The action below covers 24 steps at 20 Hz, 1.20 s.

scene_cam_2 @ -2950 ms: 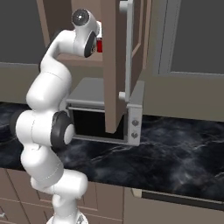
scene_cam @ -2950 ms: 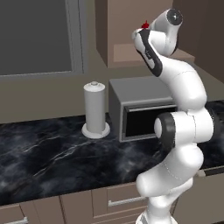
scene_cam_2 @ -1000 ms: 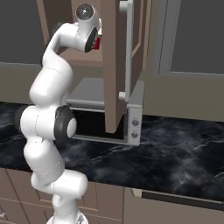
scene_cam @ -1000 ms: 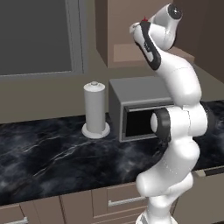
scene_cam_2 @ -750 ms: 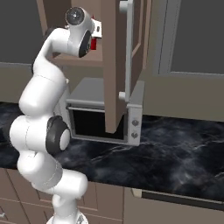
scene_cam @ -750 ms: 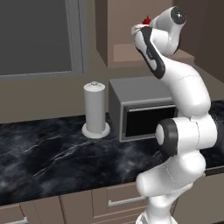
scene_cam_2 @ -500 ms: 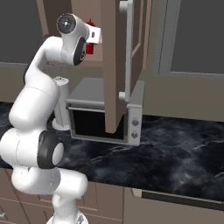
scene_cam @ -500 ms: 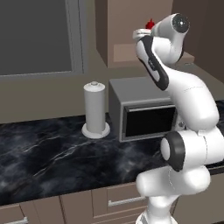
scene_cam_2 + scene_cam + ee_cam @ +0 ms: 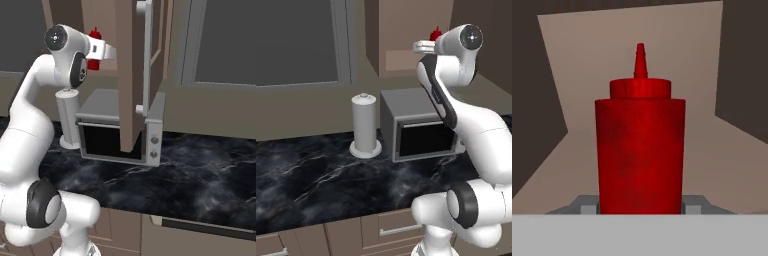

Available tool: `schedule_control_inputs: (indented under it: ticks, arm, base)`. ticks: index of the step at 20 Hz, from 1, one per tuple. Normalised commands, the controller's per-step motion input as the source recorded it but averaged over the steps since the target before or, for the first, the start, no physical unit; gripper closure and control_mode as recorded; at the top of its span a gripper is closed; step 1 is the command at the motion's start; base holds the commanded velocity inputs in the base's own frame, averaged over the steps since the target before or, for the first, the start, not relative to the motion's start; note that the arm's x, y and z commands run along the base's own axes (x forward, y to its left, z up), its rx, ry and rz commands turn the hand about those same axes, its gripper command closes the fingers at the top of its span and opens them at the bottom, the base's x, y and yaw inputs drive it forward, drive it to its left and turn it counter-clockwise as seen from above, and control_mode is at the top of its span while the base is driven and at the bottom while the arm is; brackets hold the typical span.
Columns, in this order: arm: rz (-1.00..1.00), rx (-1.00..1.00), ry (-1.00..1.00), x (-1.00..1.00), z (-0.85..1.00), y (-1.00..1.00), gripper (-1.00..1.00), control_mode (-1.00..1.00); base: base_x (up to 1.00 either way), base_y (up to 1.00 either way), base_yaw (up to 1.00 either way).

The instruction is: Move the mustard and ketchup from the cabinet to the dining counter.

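While upright, ketchup mid-cabinet

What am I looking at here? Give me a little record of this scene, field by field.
Setting: simulated kitchen, black marble worktop
Robot: white arm reaching up toward an open cabinet
Pincer: closed on the ketchup
Ketchup: red squeeze bottle, upright, pointed cap on
On the worktop: microwave, paper towel roll beside it
Cabinet door: swung open, grey bar handle
Mustard: cannot tell where it is
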Motion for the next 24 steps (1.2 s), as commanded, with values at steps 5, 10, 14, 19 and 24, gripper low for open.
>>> schedule_control_inputs:
  ticks: [5, 10, 14, 19, 24]
  arm:
    - [-0.08, 0.00, -0.02, -0.71, 0.04, 0.03, 1.00, -1.00]
    - [-0.06, -0.02, -0.06, -0.71, 0.03, 0.04, 1.00, -1.00]
    - [-0.01, 0.00, -0.03, -0.73, 0.00, 0.10, 1.00, -1.00]
    - [0.00, 0.00, -0.01, -0.70, 0.00, 0.13, 1.00, -1.00]
    - [0.00, 0.01, 0.00, -0.53, 0.00, 0.05, 1.00, -1.00]
  base:
    - [0.00, 0.00, 0.00]
    - [0.00, 0.00, 0.00]
    - [0.00, 0.00, 0.00]
    - [0.00, 0.00, 0.00]
    - [0.00, 0.00, 0.00]
